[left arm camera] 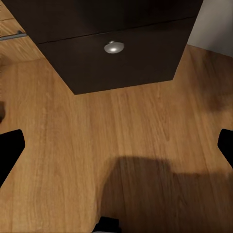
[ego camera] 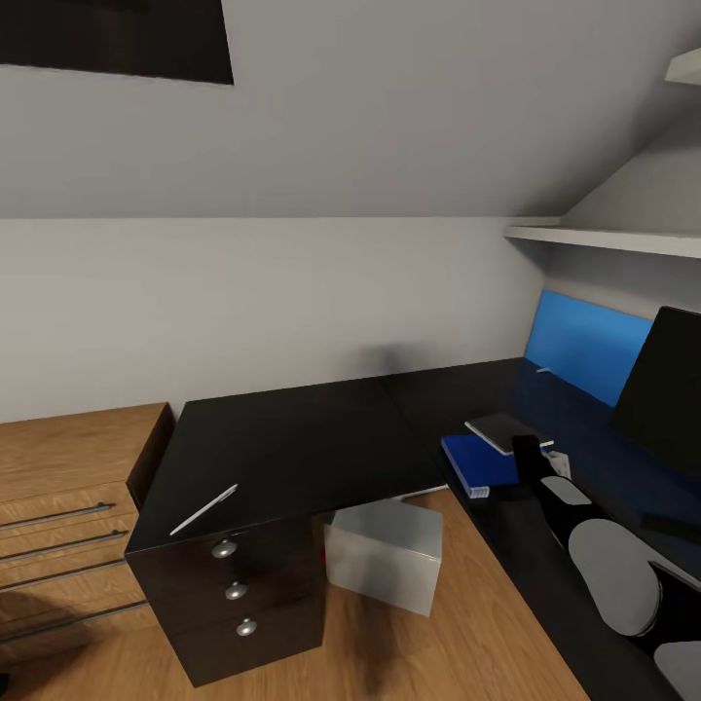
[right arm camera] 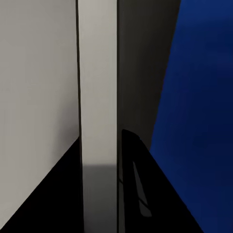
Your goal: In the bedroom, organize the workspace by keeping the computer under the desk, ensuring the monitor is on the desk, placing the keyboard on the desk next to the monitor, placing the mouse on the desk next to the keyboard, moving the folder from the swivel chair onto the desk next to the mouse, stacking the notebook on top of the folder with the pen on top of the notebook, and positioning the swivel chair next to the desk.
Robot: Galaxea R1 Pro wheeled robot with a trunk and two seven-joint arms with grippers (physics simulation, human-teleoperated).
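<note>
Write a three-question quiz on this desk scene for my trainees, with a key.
1. True or false: the pen lies on the desk, above the drawers.
2. Where is the computer? A: on the desk. B: on the floor under the desk. C: inside a drawer.
3. Fill in: the folder on the desk is coloured ____.
Key: 1 true; 2 B; 3 blue.

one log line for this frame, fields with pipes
pen on desk above drawers | folder on desk, notebook overlapping it | computer under desk | monitor on desk | left end effector open above floor
</note>
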